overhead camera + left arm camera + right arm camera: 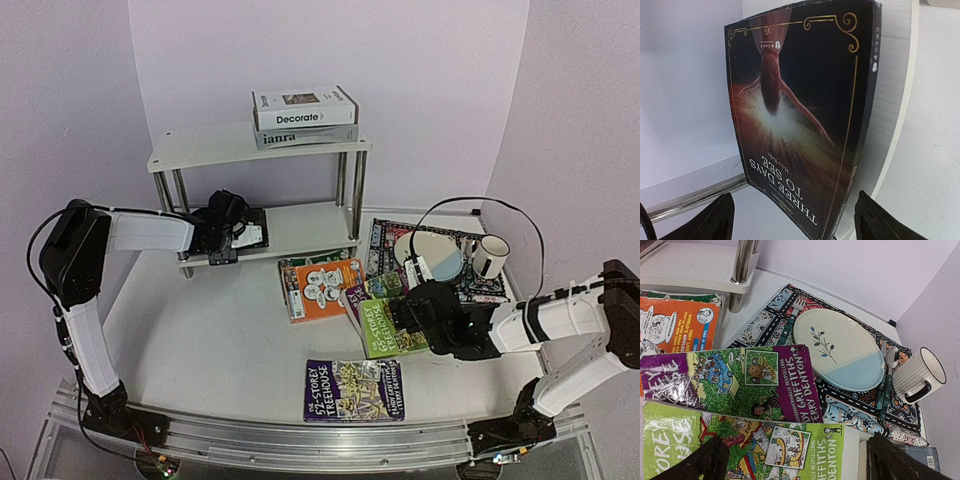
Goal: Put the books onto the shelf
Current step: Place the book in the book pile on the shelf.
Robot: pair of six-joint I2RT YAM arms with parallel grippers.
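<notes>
Dark and red, the Three Days to See book [795, 100] lies flat on the low board of the shelf [310, 225], right between my left fingers [715, 220]. Those fingers stand wide, one on each side of the book. I see a gap on both sides, so they hold nothing. I think it lies flat so more books can go on top. On the top board, the white book [305, 105] sits on the grey book [300, 137], stacked to save room.

My right fingers [700, 465] are spread wide and empty, just above the green book [755, 445]. It lies partly on a purple book [715, 375], so I guess one edge is easy to grab. An orange book [325, 285] waits on the desk [200, 340].
</notes>
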